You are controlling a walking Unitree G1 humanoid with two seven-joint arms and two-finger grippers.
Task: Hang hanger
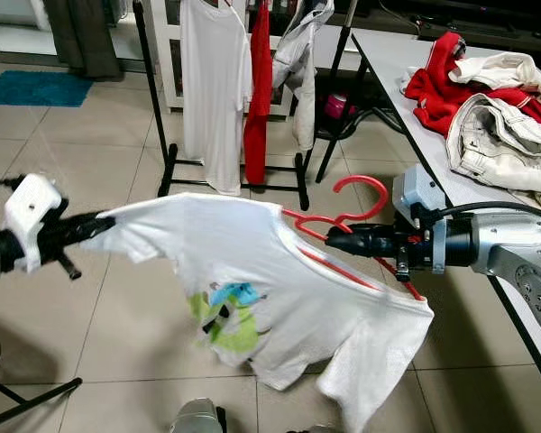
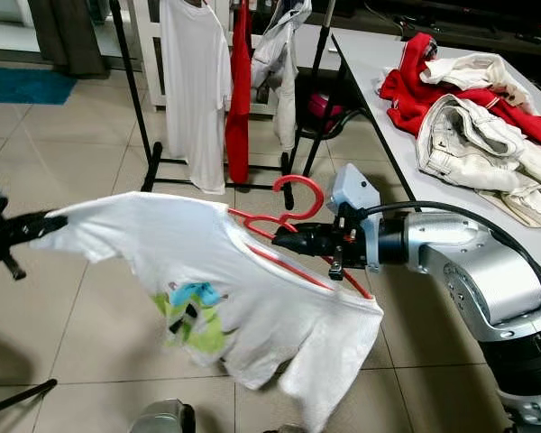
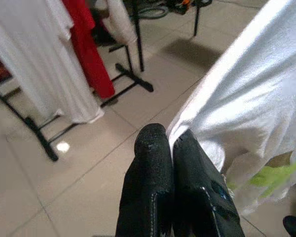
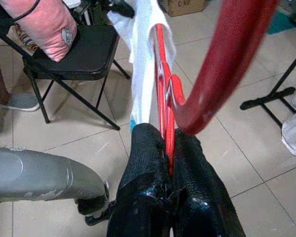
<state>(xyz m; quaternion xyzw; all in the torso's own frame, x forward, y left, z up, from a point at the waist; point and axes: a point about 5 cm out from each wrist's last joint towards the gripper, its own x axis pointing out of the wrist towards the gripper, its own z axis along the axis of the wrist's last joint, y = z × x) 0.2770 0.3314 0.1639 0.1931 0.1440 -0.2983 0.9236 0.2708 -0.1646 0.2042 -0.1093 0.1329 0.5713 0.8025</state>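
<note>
In front of the clothes rack (image 1: 171, 171), above the tiled floor:
Hanger (image 1: 361, 191): red, inside the white T-shirt (image 1: 279, 298), hook up.
Right gripper (image 1: 332, 239): fingers clamped on the hanger's neck.
Left gripper (image 1: 97, 222): pinching the T-shirt's sleeve, stretching it sideways.

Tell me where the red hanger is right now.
The red hanger sits mid-frame in the eye views, inside the white T-shirt, clamped by the right gripper, short of the clothes rack ahead.
</note>
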